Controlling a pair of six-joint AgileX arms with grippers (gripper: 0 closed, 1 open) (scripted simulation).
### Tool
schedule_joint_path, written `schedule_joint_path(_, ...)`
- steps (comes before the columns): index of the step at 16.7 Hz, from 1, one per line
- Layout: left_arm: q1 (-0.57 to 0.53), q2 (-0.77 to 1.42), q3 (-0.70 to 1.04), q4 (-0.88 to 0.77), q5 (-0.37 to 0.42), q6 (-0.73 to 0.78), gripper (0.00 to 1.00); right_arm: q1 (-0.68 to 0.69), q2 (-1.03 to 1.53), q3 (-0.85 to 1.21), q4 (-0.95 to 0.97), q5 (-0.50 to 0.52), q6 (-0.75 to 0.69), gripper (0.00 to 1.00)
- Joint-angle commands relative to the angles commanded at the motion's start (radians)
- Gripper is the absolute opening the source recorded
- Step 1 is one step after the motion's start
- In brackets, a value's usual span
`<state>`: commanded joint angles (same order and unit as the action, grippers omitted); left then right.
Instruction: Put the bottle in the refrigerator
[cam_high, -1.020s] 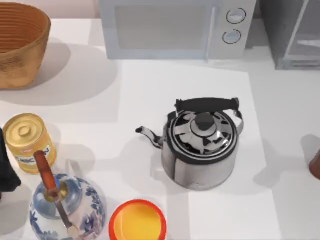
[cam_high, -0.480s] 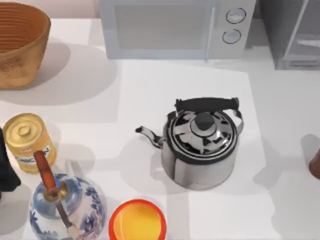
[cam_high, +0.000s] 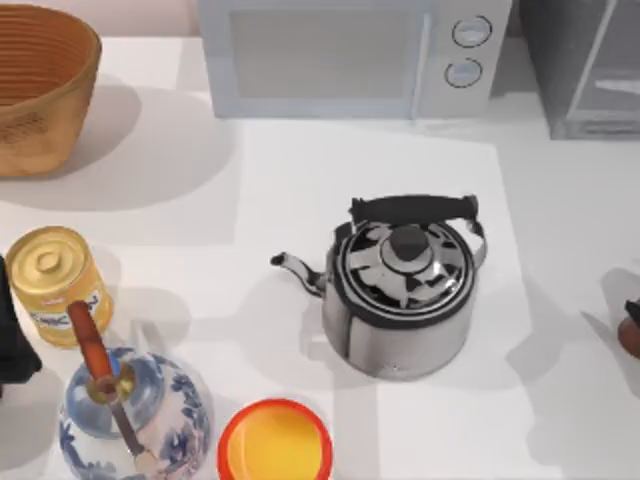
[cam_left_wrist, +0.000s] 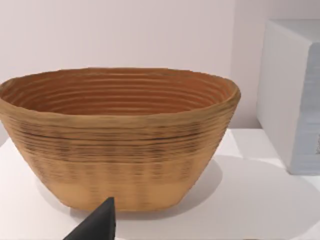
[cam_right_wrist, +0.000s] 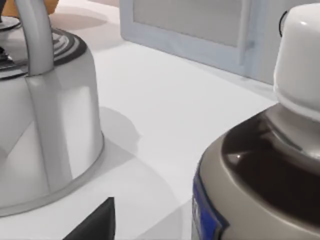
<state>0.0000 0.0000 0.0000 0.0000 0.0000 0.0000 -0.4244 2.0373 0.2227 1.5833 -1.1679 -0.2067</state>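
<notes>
I'm closing my right arm in on the bottle (cam_right_wrist: 260, 165), standing at the table's right edge beside the kettle (cam_high: 405, 285). I cannot tell either gripper's state. Grasping and the fridge (cam_high: 585, 65) are still pending.

The white table (cam_high: 150, 200) carries a woven basket (cam_high: 40, 85) at its far left, a microwave (cam_high: 350, 55) and grey refrigerator (cam_high: 585, 65) along the back, a steel kettle (cam_high: 405, 290) centrally, a yellow tin (cam_high: 55, 280), a blue-and-white porcelain vessel (cam_high: 130, 415), an orange bowl (cam_high: 275, 440) and the bottle (cam_high: 630, 335) at the right edge
</notes>
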Motion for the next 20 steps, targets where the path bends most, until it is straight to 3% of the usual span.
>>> schedule_joint_path(3,0.0,0.0,0.0,0.0,0.0,0.0,1.0,0.0,0.0,0.0,0.0,0.0,0.0,1.0)
schedule_joint_path(16,0.0,0.0,0.0,0.0,0.0,0.0,1.0,0.0,0.0,0.0,0.0,0.0,0.0,0.03)
schedule_joint_path(20,0.0,0.0,0.0,0.0,0.0,0.0,1.0,0.0,0.0,0.0,0.0,0.0,0.0,0.01)
